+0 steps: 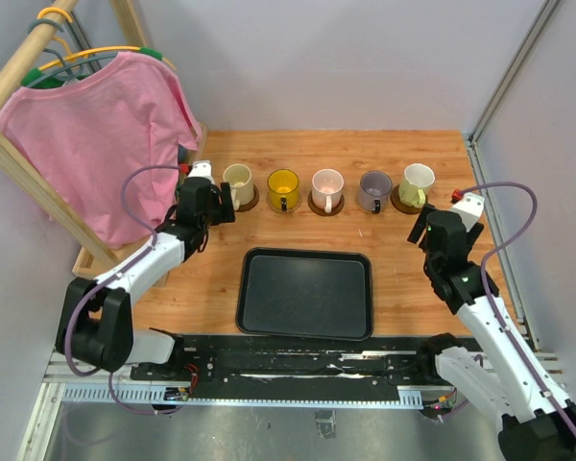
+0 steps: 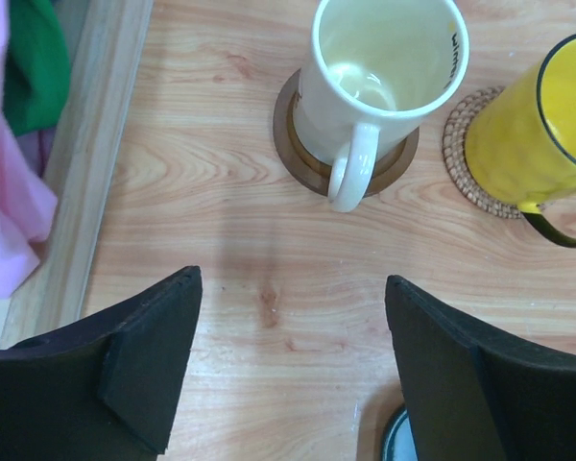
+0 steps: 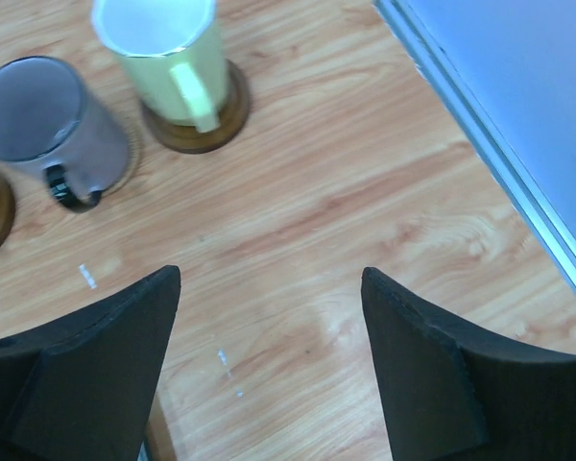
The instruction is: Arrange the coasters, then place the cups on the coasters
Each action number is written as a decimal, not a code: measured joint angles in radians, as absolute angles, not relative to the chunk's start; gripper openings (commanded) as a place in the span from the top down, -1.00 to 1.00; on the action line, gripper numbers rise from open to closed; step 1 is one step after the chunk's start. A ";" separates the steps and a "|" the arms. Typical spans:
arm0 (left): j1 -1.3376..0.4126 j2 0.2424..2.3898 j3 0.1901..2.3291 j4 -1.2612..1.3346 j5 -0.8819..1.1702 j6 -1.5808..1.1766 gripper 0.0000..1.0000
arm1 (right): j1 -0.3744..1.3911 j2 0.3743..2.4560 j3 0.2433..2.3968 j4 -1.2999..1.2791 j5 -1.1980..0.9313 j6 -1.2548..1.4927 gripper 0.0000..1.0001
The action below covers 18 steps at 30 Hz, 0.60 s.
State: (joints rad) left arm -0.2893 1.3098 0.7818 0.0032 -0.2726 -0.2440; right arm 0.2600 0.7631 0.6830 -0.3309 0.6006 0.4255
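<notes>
Several cups stand in a row at the back of the table, each on a brown coaster: cream cup [image 1: 237, 179], yellow cup [image 1: 282, 186], pink cup [image 1: 326, 184], purple-grey cup [image 1: 373, 188], pale yellow-green cup [image 1: 417, 181]. My left gripper [image 1: 223, 204] hovers open and empty just in front of the cream cup [image 2: 389, 67], which sits on a dark coaster [image 2: 290, 144]; the yellow cup [image 2: 533, 125] rests on a woven coaster [image 2: 461, 158]. My right gripper [image 3: 271, 274] is open and empty, short of the yellow-green cup [image 3: 168, 58] and the purple-grey cup [image 3: 48, 125].
A black rectangular tray [image 1: 307, 293] lies in front of the row, between the arms. A pink shirt [image 1: 96, 144] hangs on a wooden rack at the left; its base rail [image 2: 86, 173] runs beside my left gripper. A metal frame rail [image 3: 490, 144] borders the table's right edge.
</notes>
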 measured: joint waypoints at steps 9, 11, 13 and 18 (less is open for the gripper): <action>-0.289 1.079 0.661 0.003 -0.316 -0.377 -0.99 | 0.073 0.604 0.605 -0.382 0.560 0.545 -0.97; -0.289 1.035 0.648 -0.010 -0.323 -0.403 -0.99 | 0.065 0.576 0.597 -0.393 0.559 0.556 -0.97; -0.289 0.994 0.641 -0.025 -0.325 -0.422 -0.99 | 0.065 0.570 0.597 -0.395 0.560 0.562 -0.97; -0.289 0.896 0.624 -0.064 -0.322 -0.451 -0.99 | 0.065 0.579 0.597 -0.412 0.561 0.574 -0.97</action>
